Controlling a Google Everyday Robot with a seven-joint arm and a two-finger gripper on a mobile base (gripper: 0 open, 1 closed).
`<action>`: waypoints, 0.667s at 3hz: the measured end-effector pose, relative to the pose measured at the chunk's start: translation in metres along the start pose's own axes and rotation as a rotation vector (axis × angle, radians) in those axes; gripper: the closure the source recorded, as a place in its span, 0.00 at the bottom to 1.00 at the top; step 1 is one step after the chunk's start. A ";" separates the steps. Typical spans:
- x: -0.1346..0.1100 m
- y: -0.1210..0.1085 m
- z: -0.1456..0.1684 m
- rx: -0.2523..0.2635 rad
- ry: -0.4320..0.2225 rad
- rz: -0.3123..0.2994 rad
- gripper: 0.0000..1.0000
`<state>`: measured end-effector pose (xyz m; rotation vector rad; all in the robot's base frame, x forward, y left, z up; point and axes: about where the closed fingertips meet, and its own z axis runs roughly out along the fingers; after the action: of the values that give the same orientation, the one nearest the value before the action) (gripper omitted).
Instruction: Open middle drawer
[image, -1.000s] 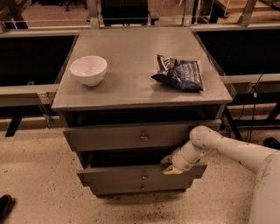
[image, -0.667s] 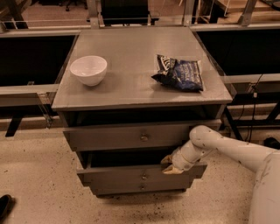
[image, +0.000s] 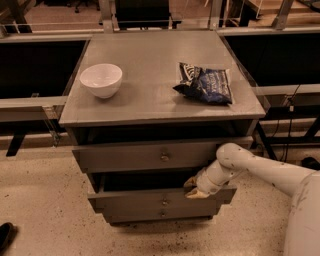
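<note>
The middle drawer (image: 145, 202) sits partly pulled out of the cabinet (image: 150, 80); the gripper (image: 192, 188) is at the drawer's upper right edge, its hold impossible to tell

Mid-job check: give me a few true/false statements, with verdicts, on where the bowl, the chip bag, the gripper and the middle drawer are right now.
1. The white bowl sits on the left side of the cabinet top. True.
2. The chip bag lies inside the middle drawer. False: it lies on the cabinet top, right side.
3. The gripper is at the middle drawer's upper edge, right of its knob. True.
4. The middle drawer is fully shut. False: it stands pulled out, with a dark gap above its front.
</note>
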<state>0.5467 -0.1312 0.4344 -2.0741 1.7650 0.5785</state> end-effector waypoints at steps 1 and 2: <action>0.000 0.000 0.000 0.000 0.000 0.000 0.59; 0.000 0.000 0.000 0.000 0.000 0.000 0.36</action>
<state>0.5467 -0.1312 0.4344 -2.0741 1.7649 0.5787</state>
